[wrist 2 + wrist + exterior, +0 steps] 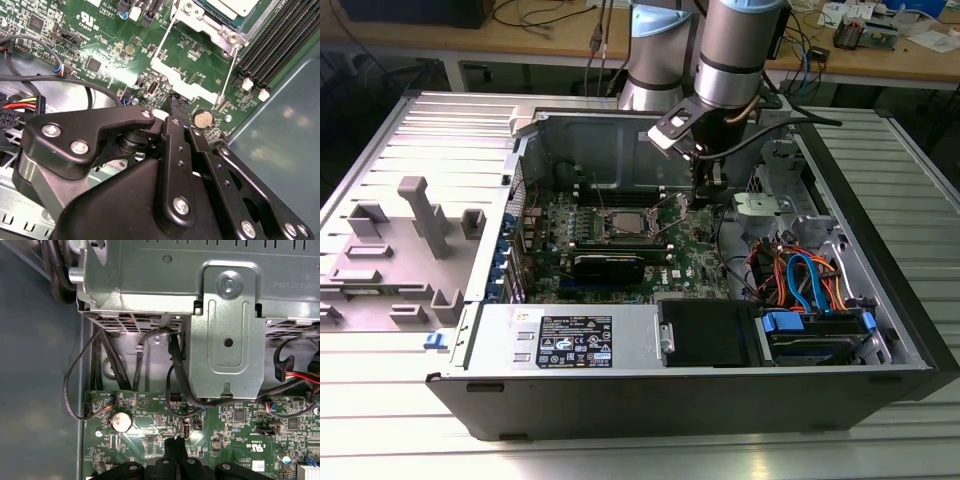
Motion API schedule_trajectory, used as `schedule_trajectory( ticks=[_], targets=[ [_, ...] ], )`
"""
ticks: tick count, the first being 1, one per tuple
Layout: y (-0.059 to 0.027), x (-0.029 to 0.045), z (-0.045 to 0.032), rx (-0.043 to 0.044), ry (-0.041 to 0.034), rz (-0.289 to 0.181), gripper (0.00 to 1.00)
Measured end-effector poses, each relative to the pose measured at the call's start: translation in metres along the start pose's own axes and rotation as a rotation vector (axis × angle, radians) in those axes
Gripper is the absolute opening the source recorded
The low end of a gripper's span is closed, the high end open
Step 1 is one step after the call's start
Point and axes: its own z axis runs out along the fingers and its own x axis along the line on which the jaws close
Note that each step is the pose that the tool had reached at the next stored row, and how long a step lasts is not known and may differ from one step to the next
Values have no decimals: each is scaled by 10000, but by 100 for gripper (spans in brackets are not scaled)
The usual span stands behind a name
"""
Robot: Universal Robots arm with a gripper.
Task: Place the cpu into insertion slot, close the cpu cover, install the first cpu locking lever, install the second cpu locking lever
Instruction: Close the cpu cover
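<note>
Fingertips (175, 104) over motherboard (100, 30), coin cell (202, 118) just beside. Past 2 lever rods (167, 37), farther off, cpu (239, 6); memory slots (280, 40) beside it. On opposite side, drive bracket (227, 340).

Silver cpu (235, 6) lies flat in silver-rimmed insertion slot (602, 226).

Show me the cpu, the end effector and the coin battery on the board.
cpu (235, 5): second wrist view, on its silver-grey metal top.
end effector (176, 441): first wrist view, midway between its fingertips.
coin battery (121, 421): first wrist view, on its round silver face.
</note>
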Motion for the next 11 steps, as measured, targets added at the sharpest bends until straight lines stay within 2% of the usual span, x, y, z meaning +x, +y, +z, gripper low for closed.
schedule_trajectory(
  ticks=[2,11],
  targets=[
    [-4,0,1,0,-2,-33,11],
    [-73,4,19,-6,84,-127,11]
  ],
)
